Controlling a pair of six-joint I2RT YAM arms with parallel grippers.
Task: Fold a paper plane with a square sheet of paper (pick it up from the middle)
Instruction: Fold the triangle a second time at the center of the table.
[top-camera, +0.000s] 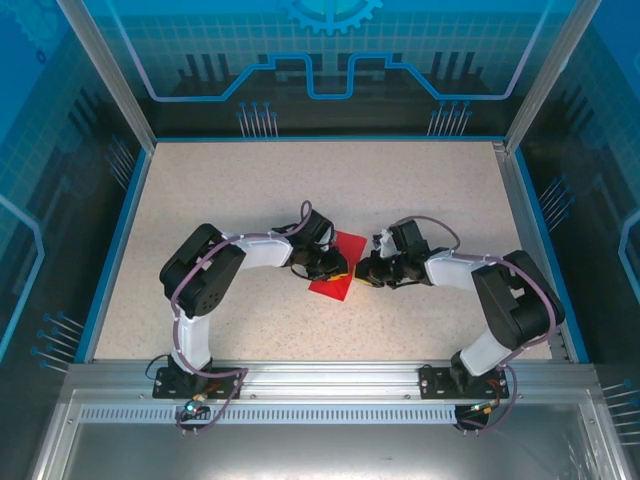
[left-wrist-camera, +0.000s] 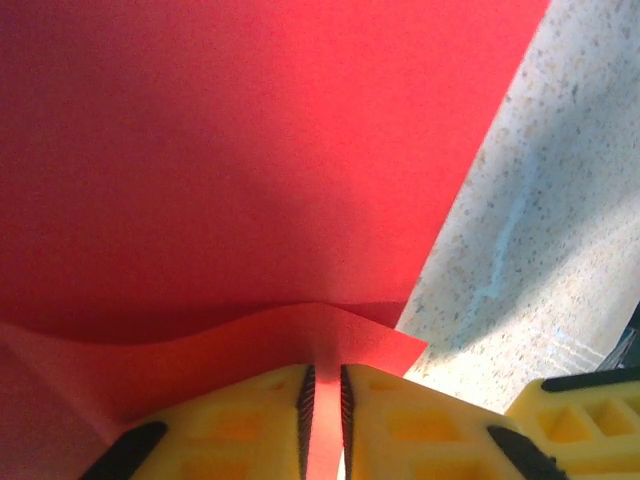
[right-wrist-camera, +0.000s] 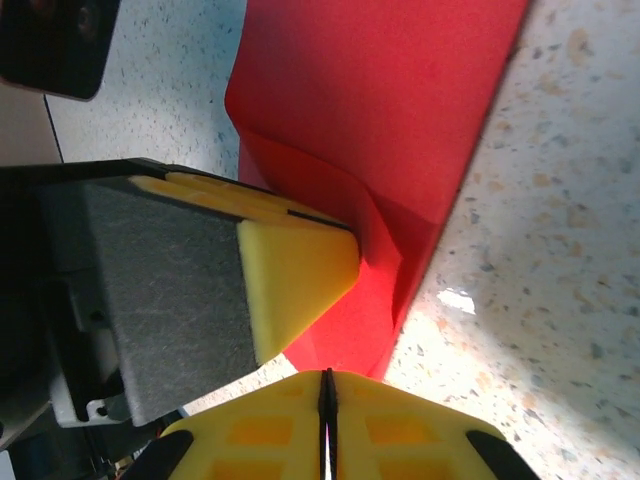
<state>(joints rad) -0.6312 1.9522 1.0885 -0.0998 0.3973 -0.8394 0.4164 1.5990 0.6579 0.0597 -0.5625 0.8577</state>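
The square sheet of paper (top-camera: 347, 244) is bright red and lies at the table's centre between both arms. In the left wrist view the sheet (left-wrist-camera: 220, 150) has a near flap lifted into a wave, and my left gripper (left-wrist-camera: 323, 388) is closing on a strip of that flap. From above, the left gripper (top-camera: 337, 266) sits over the sheet's middle. My right gripper (top-camera: 359, 272) faces it from the right. Seen from the right wrist, the right gripper (right-wrist-camera: 326, 378) is almost shut at the sheet's (right-wrist-camera: 390, 100) near corner, with a thin dark line between the pads. The left gripper's fingers (right-wrist-camera: 295, 275) press the fold.
The speckled beige table (top-camera: 250, 190) is bordered by a blue rim and glass walls. An aluminium rail (top-camera: 320, 375) carrying both arm bases runs along the near edge. The right gripper's yellow finger (left-wrist-camera: 590, 420) shows beside the left one.
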